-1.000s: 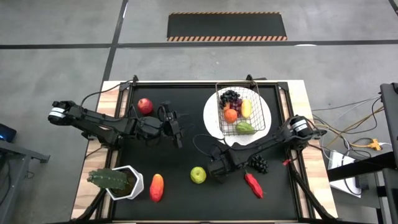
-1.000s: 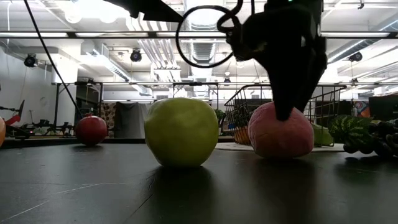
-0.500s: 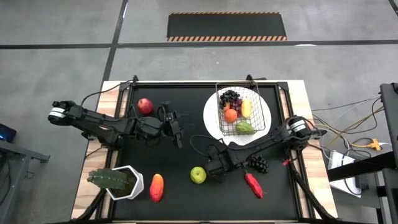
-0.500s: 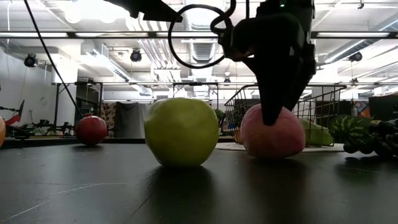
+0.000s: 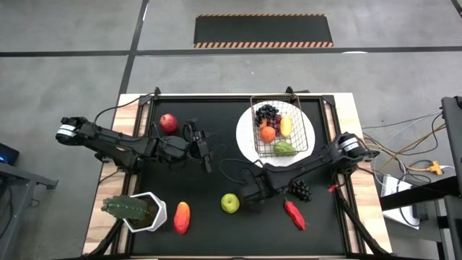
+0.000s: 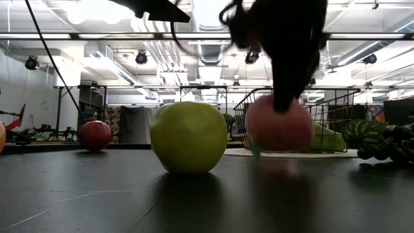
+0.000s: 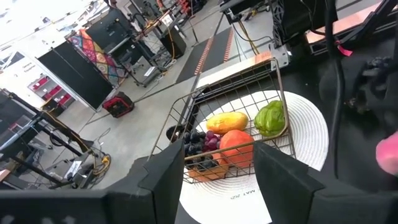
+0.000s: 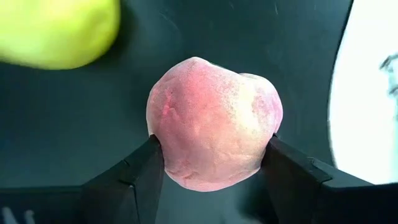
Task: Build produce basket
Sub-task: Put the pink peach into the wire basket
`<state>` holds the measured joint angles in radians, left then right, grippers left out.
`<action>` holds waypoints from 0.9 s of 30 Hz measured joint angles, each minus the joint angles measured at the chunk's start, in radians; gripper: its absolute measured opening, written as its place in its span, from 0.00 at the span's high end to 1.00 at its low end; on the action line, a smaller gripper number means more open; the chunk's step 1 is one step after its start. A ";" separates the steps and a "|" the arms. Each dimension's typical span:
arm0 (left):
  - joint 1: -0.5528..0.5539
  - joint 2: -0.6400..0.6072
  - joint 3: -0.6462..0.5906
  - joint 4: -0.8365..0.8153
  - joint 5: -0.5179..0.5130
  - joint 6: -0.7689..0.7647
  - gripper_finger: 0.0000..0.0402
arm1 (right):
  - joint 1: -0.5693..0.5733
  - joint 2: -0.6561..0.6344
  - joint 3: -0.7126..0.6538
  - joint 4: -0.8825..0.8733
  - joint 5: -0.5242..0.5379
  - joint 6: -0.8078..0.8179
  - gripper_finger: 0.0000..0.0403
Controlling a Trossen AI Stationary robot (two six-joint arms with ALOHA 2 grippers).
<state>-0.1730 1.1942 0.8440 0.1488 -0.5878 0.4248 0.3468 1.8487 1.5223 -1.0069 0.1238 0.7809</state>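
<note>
Peach (image 8: 214, 127) gripped by right gripper (image 8: 214, 165), clear of tabletop (image 5: 216, 115).
Fingers closed on it beside green apple (image 5: 229, 203); transfer to basket (image 5: 281, 130) judged next. Left gripper (image 5: 204, 150) parked, fingers apart.

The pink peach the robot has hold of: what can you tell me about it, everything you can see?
The peach is a small, rounded toy fruit, pink-red fading to pale cream on one side, with a matte, slightly fuzzy-looking skin and a shallow dent. The right gripper has it clamped, one dark finger pressing on each side. In the low view it hangs just clear of the black table, beside the green apple without touching it, the wire basket behind.
</note>
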 joint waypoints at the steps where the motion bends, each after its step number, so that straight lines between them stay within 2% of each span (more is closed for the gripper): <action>1: 0.000 0.000 0.000 0.000 0.000 0.000 0.57 | 0.004 -0.018 0.000 -0.001 0.001 -0.028 0.47; 7: 0.000 0.000 0.000 0.001 0.000 0.000 0.57 | 0.023 -0.123 0.000 0.020 0.016 -0.259 0.46; 10: 0.000 0.000 0.000 0.002 0.000 0.000 0.57 | 0.056 -0.192 -0.016 0.106 0.083 -0.420 0.46; 14: 0.000 0.000 0.000 0.006 0.000 0.000 0.57 | 0.095 -0.315 -0.134 0.386 0.102 -0.636 0.46; 19: 0.000 0.000 0.000 0.009 0.000 0.000 0.57 | 0.083 -0.478 -0.379 0.834 0.157 -0.793 0.45; 21: 0.001 0.000 0.000 0.011 0.000 0.000 0.57 | 0.071 -0.521 -0.484 1.023 0.248 -0.855 0.45; 23: 0.001 0.000 0.000 0.017 0.000 0.000 0.57 | 0.054 -0.556 -0.577 1.190 0.403 -0.898 0.45; 25: 0.001 0.000 0.000 0.023 0.000 0.000 0.57 | 0.027 -0.583 -0.642 1.293 0.622 -0.911 0.45; 27: 0.001 0.000 0.000 0.025 0.000 0.000 0.57 | -0.004 -0.609 -0.681 1.305 0.867 -0.872 0.45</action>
<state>-0.1722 1.1946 0.8436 0.1735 -0.5879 0.4252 0.3425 1.2393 0.8410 0.2982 0.9908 -0.0911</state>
